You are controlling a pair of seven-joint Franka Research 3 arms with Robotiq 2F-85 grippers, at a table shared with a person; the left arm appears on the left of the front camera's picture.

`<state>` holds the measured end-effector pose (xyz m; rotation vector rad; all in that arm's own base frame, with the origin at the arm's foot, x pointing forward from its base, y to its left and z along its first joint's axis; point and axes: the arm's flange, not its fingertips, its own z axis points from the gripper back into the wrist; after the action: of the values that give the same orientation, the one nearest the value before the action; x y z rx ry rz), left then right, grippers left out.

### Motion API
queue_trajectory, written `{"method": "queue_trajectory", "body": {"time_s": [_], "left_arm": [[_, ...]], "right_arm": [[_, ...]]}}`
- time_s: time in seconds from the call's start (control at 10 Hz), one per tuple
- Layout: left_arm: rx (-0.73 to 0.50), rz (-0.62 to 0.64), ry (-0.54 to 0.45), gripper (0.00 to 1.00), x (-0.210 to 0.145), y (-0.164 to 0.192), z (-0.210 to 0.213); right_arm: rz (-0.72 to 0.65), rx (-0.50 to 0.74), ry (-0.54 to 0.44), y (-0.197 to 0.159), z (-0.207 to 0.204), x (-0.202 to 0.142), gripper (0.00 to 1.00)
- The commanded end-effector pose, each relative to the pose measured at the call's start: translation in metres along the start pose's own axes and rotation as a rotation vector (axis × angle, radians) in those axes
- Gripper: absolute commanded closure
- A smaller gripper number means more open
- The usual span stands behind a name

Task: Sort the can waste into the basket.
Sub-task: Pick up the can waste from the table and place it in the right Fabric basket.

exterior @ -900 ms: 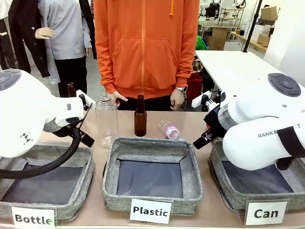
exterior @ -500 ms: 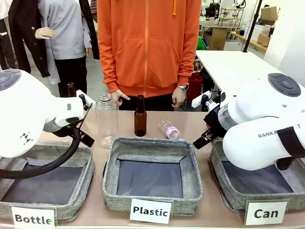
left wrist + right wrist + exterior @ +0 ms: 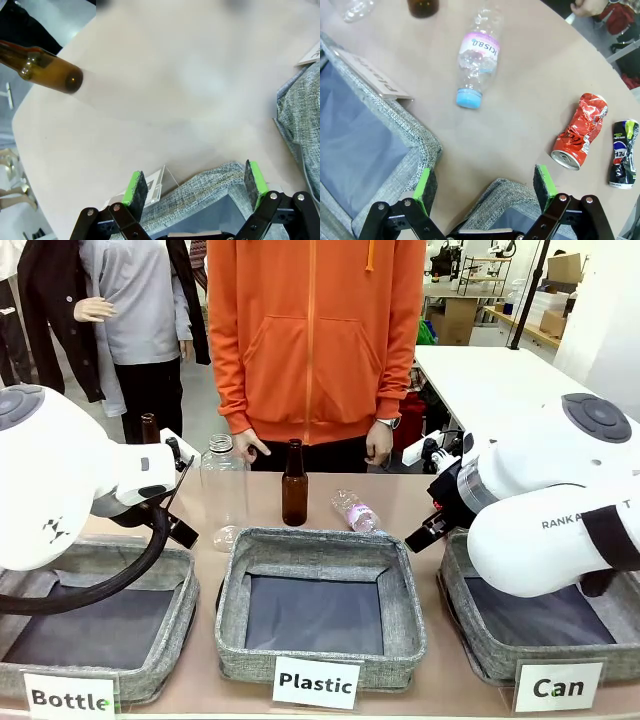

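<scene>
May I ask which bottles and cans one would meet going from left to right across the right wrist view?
clear bottle → brown bottle → lying plastic bottle → red can → black can
</scene>
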<state>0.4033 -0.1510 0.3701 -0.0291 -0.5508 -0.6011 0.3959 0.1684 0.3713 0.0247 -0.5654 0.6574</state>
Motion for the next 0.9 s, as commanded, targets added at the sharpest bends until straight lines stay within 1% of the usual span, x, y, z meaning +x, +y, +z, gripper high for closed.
{"method": "queue_trajectory", "body": {"time_s": [0.0, 0.2, 0.3, 0.4, 0.5, 0.6, 0.7, 0.8], "left_arm": [[0.0, 0.0, 0.0, 0.0, 0.0, 0.0, 0.0], [0.0, 0.0, 0.0, 0.0, 0.0, 0.0, 0.0], [0.0, 0.0, 0.0, 0.0, 0.0, 0.0, 0.0], [-0.111, -0.019, 0.005, 0.0, 0.002, 0.002, 0.025], [-0.224, 0.009, -0.007, 0.0, 0.001, 0.008, 0.07], [-0.231, 0.129, 0.03, 0.0, -0.002, 0.012, 0.114], [-0.262, 0.17, 0.034, 0.0, -0.013, 0.015, 0.154], [-0.345, 0.188, -0.005, 0.0, -0.031, 0.021, 0.191]], "right_arm": [[-0.001, 0.0, 0.0, 0.0, 0.0, 0.0, 0.0], [0.0, 0.0, 0.0, 0.0, 0.0, 0.0, 0.0], [0.046, 0.019, 0.012, 0.004, 0.009, 0.004, 0.0], [0.04, 0.072, 0.013, 0.0, 0.032, 0.01, 0.0], [0.01, 0.107, 0.043, -0.013, 0.071, 0.011, 0.0], [-0.049, 0.18, 0.045, -0.025, 0.113, 0.008, 0.0], [-0.199, 0.227, 0.071, -0.035, 0.154, 0.004, 0.0], [-0.281, 0.353, 0.051, -0.048, 0.19, -0.01, 0.0]]}}
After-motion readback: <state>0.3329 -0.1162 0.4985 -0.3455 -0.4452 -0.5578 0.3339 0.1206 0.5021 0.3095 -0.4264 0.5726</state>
